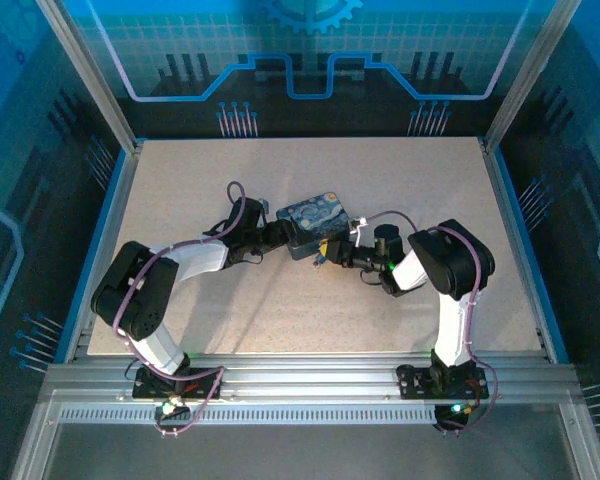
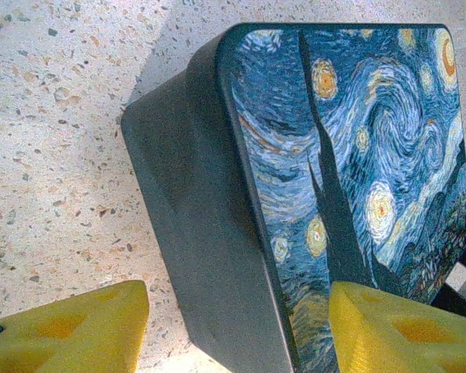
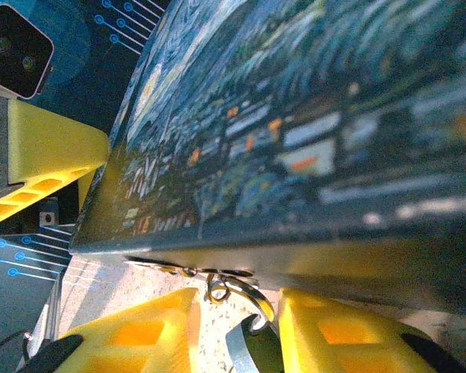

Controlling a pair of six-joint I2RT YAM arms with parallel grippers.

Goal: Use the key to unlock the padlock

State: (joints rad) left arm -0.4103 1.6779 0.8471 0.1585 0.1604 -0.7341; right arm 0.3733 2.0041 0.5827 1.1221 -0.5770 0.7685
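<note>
Your right end effector (image 3: 239, 307) sits narrow around the padlock (image 3: 241, 353) at the edge of the box (image 3: 295, 116); you cannot tell whether it pinches. Your left end effector (image 2: 237, 294) straddles the box end, wide.

Black-jointed white arms (image 1: 195, 255); looping purple cables (image 1: 116, 318); yellow ribbed fingers (image 2: 62, 334)

Finding the box (image 1: 315, 222) sitting near the middle of the table (image 1: 400, 170), with the left gripper (image 1: 284, 238) lying at its left end and the right gripper (image 1: 326, 253) just before its near side. Seeing one box corner lying between the left fingers (image 2: 70, 330), one finger standing beside the wall and apart from it, the other before the lid. Seeing the padlock (image 3: 237, 353) hanging at the box's near side, next to a small ring (image 3: 216, 290), between the right fingers (image 3: 140, 334).
</note>
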